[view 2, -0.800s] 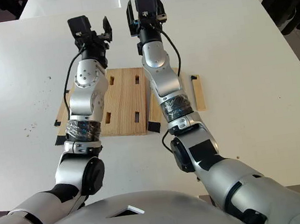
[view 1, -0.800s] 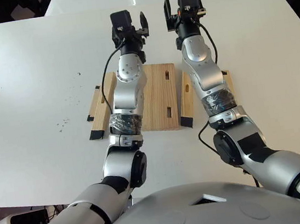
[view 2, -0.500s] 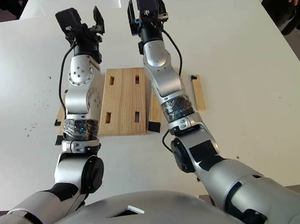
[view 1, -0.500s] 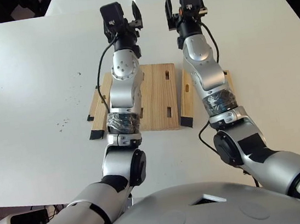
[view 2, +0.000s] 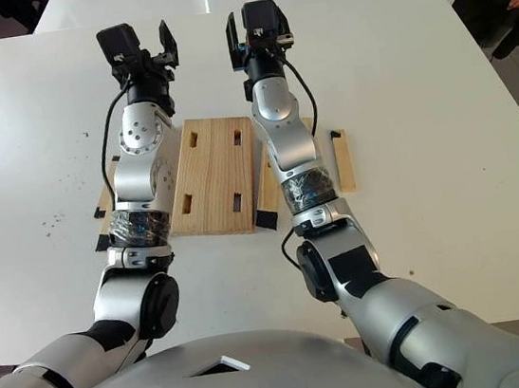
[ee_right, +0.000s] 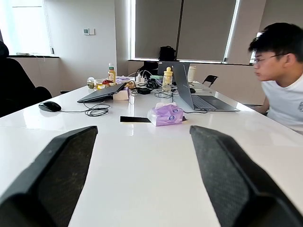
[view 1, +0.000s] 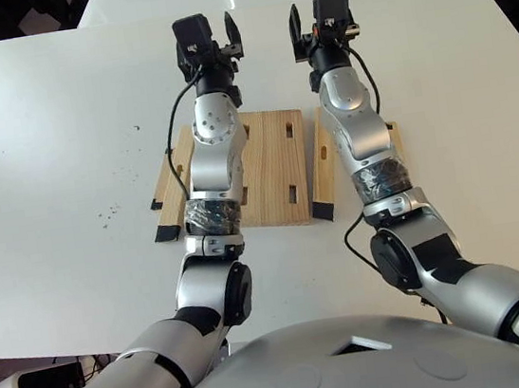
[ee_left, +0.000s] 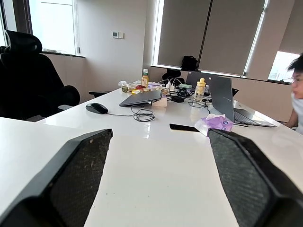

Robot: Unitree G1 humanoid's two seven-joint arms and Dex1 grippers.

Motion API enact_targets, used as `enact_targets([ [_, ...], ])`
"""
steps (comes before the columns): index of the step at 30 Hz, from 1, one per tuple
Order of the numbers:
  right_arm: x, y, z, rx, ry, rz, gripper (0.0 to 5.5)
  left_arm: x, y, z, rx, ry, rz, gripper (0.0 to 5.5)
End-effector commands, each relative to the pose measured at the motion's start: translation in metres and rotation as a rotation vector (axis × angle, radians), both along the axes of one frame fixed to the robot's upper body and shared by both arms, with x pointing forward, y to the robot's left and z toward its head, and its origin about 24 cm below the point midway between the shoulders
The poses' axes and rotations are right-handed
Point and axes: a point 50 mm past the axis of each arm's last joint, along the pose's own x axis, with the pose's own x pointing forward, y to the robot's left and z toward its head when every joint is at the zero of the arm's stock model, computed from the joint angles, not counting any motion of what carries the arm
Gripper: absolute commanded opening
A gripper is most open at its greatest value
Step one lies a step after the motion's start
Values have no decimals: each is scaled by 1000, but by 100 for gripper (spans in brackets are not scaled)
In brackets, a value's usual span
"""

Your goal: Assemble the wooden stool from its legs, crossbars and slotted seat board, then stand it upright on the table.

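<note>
We are observing the left gripper [ee_left: 158,137] and right gripper [ee_right: 143,130] both spread wide, holding nothing, hovering above the table [view 1: 60,134] beyond the flat-lying board [view 1: 271,169].

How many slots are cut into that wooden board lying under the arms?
4 in the seat board: far-left slot, far-right slot, near-left slot, near-right slot. The left arm may hide others.

An office; white desks [ee_left: 156,189] carry laptops [ee_right: 182,85] and a mouse [ee_left: 96,108]. Roller blinds [ee_left: 227,35] hang behind; a black office chair [ee_left: 23,80] stands near.
</note>
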Motion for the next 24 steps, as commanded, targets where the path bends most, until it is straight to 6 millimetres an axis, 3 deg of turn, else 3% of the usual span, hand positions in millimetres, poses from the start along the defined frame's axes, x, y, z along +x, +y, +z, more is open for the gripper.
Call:
enact_targets([
  [1,-6,7,4,44,-23,55,363,-6,7,-8,29,25,35,374],
  [18,-4,2,2,110,22,44,363,-10,-5,2,-75,-2,-116,374],
  [24,-4,3,7,77,-16,45,363,-9,2,-3,-48,11,-63,374],
])
